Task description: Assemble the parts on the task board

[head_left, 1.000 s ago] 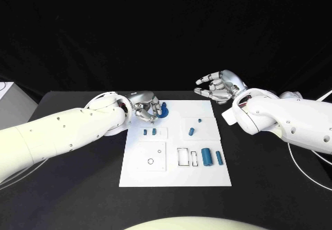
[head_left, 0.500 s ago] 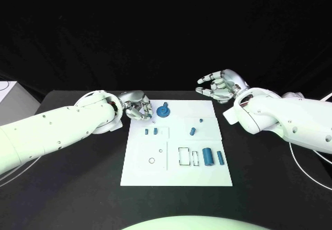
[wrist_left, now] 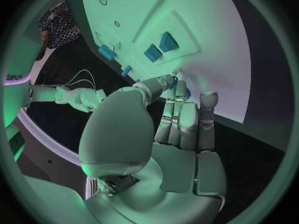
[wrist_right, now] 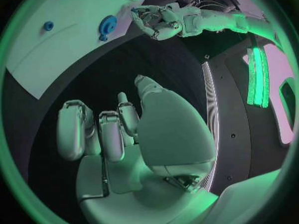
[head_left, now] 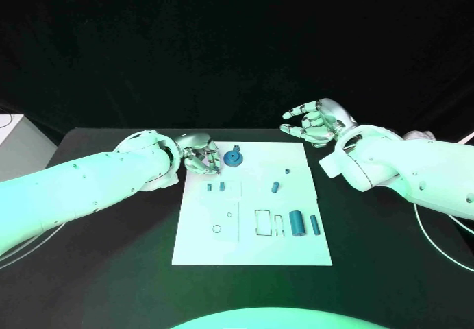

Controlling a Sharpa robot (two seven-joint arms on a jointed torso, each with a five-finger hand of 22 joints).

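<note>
The white task board (head_left: 203, 250) lies in the middle of the table. A round blue part (head_left: 233, 159) sits near its far edge. My left hand (head_left: 201, 155) hovers just left of that part, at the board's far left corner, probably holding something small; its fingers (wrist_left: 181, 114) lie side by side with the thumb bent towards their tips. Two small blue pieces (head_left: 216, 186) stand behind the square plate (head_left: 216, 228). Two blue cylinders (head_left: 304, 224) lie at the right by a rectangular slot (head_left: 262, 223). My right hand (head_left: 316, 122) is raised beyond the far right corner, fingers loosely curled and empty.
Two more small blue pieces (head_left: 275, 186) sit on the board's right half. In the right wrist view the round part (wrist_right: 107, 25) lies on the board (wrist_right: 56, 50) with my left hand (wrist_right: 159, 22) beside it. Black table surrounds the board.
My left hand has moved a little to the left, away from the round blue part; the part stays on the board. The right hand has barely moved.
</note>
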